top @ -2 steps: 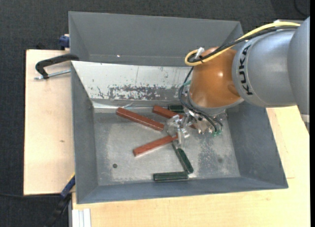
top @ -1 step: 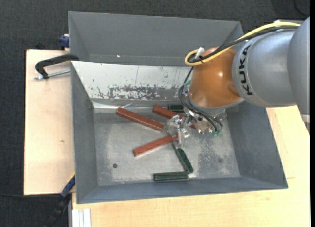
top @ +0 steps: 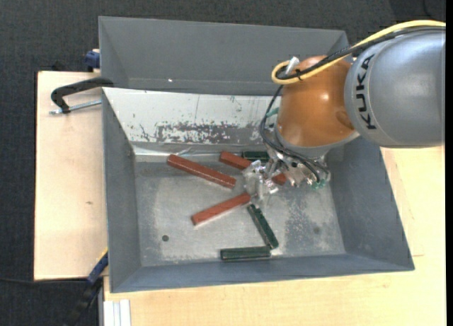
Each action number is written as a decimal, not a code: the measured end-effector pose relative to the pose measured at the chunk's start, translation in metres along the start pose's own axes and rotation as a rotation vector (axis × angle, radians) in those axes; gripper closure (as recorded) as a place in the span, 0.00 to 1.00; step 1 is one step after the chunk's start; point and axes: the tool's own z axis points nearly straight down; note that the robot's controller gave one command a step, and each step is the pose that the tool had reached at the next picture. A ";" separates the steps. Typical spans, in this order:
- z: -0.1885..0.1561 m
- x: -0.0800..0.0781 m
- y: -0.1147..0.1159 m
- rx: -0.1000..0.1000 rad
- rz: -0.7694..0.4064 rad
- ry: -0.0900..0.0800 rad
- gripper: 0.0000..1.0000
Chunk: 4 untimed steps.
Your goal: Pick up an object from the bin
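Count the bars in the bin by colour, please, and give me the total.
Red-brown bars: 3
Dark green bars: 3
Total: 6 that can be seen. One red-brown bar and one dark green bar lie at the back, partly under the gripper, which may cover more.

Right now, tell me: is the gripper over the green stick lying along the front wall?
No, the gripper hangs farther back; that green stick lies apart.
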 end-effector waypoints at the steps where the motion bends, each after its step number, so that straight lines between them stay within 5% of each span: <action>1: -0.012 -0.006 0.026 0.003 -0.670 -0.004 0.00; 2: -0.005 -0.008 0.038 0.003 -0.985 -0.005 0.00; 3: 0.036 -0.027 0.043 0.005 -0.988 -0.009 1.00; 4: 0.039 -0.025 0.042 0.002 -0.988 -0.005 0.00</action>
